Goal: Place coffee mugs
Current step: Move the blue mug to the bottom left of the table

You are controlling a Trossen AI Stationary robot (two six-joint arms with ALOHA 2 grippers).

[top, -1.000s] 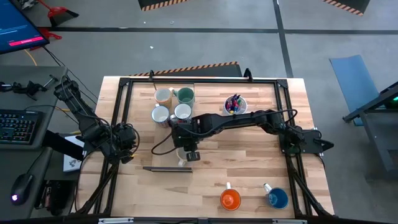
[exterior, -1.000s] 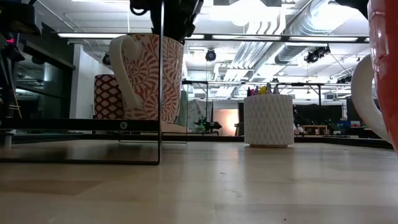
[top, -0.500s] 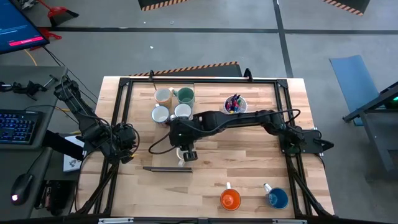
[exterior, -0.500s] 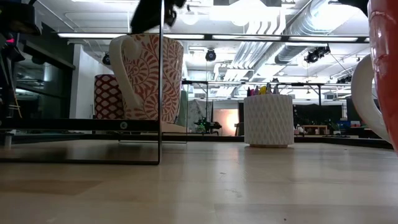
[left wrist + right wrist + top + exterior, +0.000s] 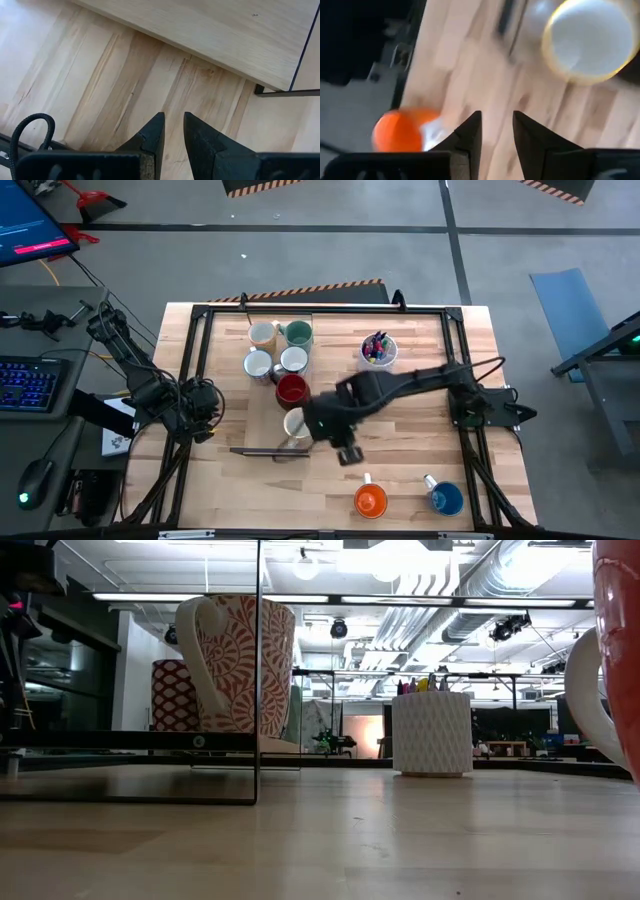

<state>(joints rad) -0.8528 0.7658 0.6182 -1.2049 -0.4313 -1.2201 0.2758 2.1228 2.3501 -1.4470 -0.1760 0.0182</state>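
Observation:
Several coffee mugs stand upright on their bases at the table's far left: cream (image 5: pixel 262 335), teal (image 5: pixel 298 333), two white ones (image 5: pixel 258 364) (image 5: pixel 293 359), dark red (image 5: pixel 291 390) and a cream mug with red swirls (image 5: pixel 296 423) (image 5: pixel 235 665). An orange mug (image 5: pixel 370 501) (image 5: pixel 402 130) and a blue mug (image 5: pixel 446 499) stand near the front edge. My right gripper (image 5: pixel 348 455) (image 5: pixel 497 122) hangs open and holds nothing above bare table, between the swirl mug (image 5: pixel 590 42) and the orange mug. My left gripper (image 5: pixel 205 423) (image 5: pixel 173 122) waits at the left edge, its fingers slightly apart, over bare wood.
A white cup of coloured pens (image 5: pixel 377 349) (image 5: pixel 431 733) stands at the far middle. A thin black frame (image 5: pixel 268 450) (image 5: pixel 258 690) borders the mug cluster on its near side. A black rail (image 5: pixel 460 370) runs around the tabletop. Bare wood lies in the middle and right.
My right gripper has risen from just above the swirl mug and swung toward the table's near edge and right, out of the low view; its fingers stay apart. The arm has cleared the dark red mug, which now shows. The swirl mug has stayed put.

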